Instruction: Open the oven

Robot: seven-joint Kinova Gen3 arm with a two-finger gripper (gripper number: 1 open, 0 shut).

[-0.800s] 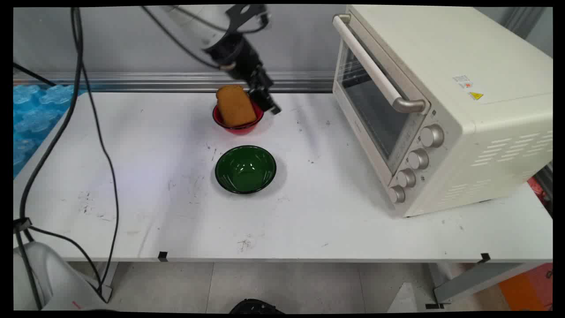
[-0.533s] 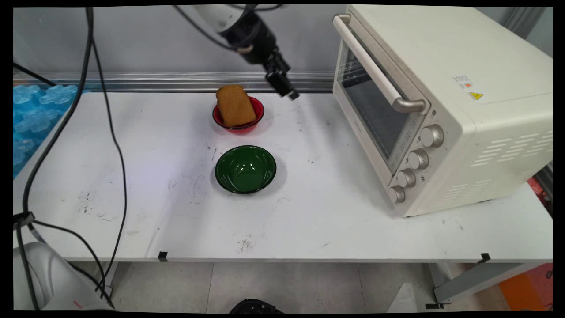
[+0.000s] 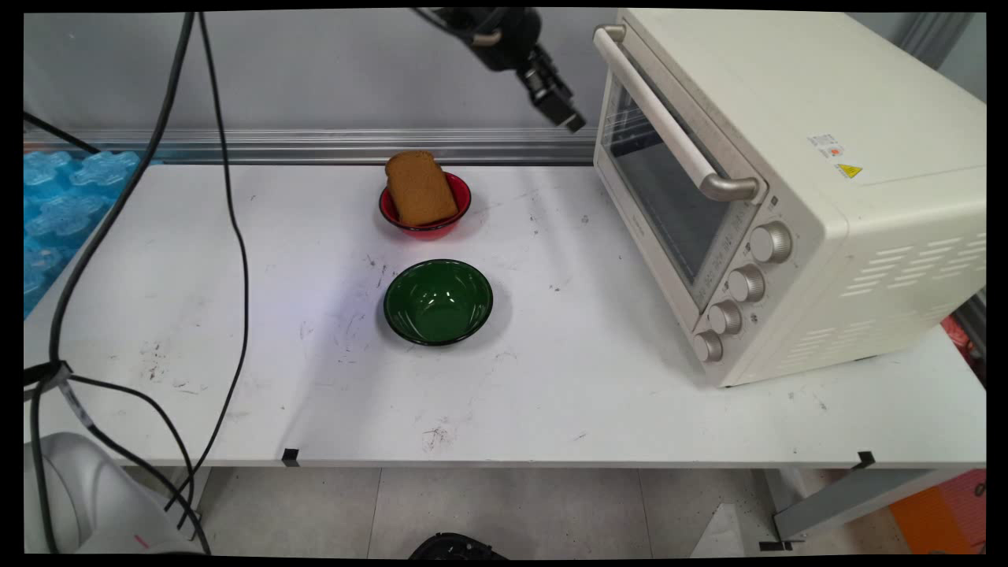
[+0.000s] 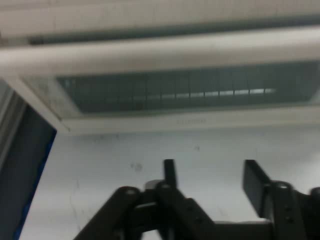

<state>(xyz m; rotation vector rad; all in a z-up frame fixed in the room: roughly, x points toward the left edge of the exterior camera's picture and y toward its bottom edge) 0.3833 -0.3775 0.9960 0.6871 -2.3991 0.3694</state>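
Likely lab — cabled arm (image 3: pixel 504 31), scuffed table (image 3: pixel 551 394)

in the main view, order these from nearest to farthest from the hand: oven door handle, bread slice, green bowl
From the hand, raised near the picture's top:
1. Oven door handle, just to its right, on the closed oven door.
2. Bread slice, lower left, leaning in the red bowl on the table.
3. Green bowl, farther down toward the table's near side, empty.
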